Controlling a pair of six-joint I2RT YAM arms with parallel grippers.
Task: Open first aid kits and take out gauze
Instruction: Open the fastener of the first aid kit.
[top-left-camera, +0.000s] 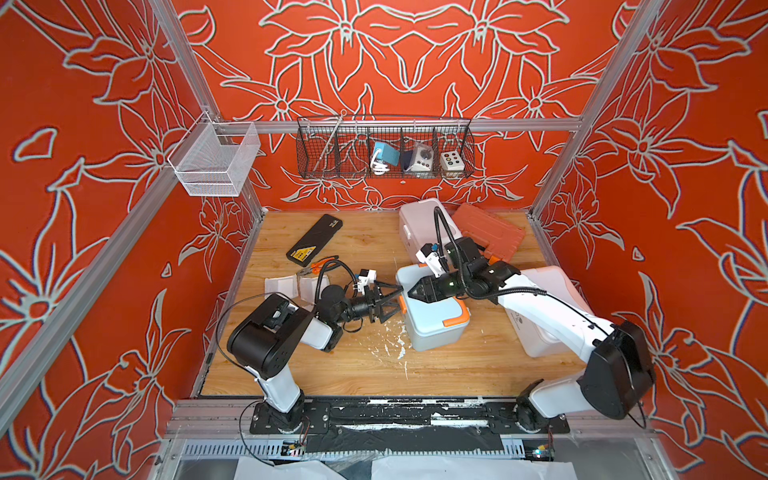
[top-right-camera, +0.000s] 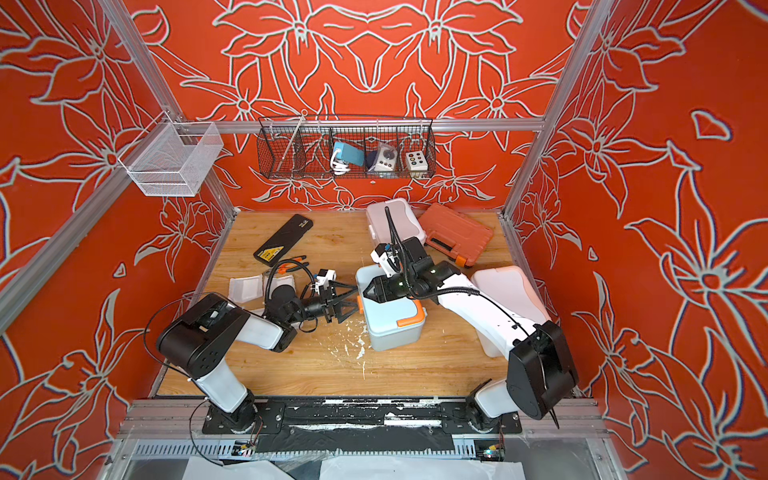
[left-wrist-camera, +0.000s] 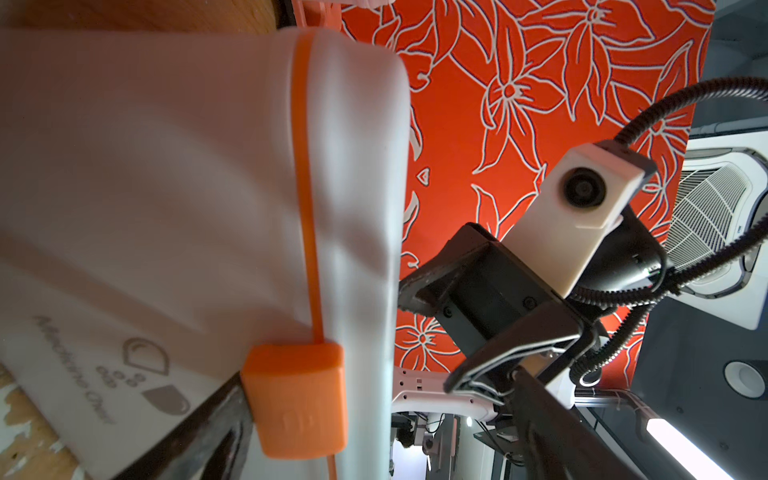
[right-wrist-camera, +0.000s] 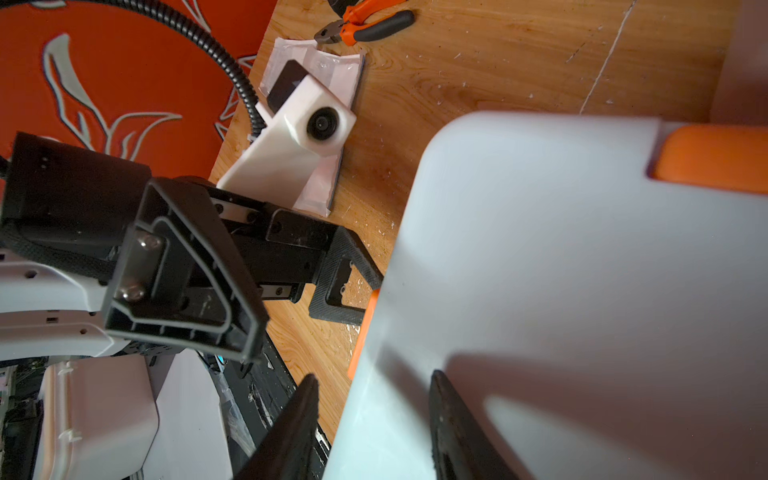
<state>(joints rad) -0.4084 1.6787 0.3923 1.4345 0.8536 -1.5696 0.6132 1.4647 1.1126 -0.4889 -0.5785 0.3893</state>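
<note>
Blue-grey plastic with orange trim, the first aid kit (top-left-camera: 432, 322) sits shut at the middle of the wooden surface (top-left-camera: 332, 365). Its orange latch (left-wrist-camera: 297, 399) lies between the left fingers (left-wrist-camera: 203, 440), which are spread wide and empty. The right fingers (right-wrist-camera: 453, 432), half apart, straddle the lid edge; whether they pinch it I cannot tell. Unlatching seems to be in hand. The next move probably calls for flipping the latch and lifting the lid.
</note>
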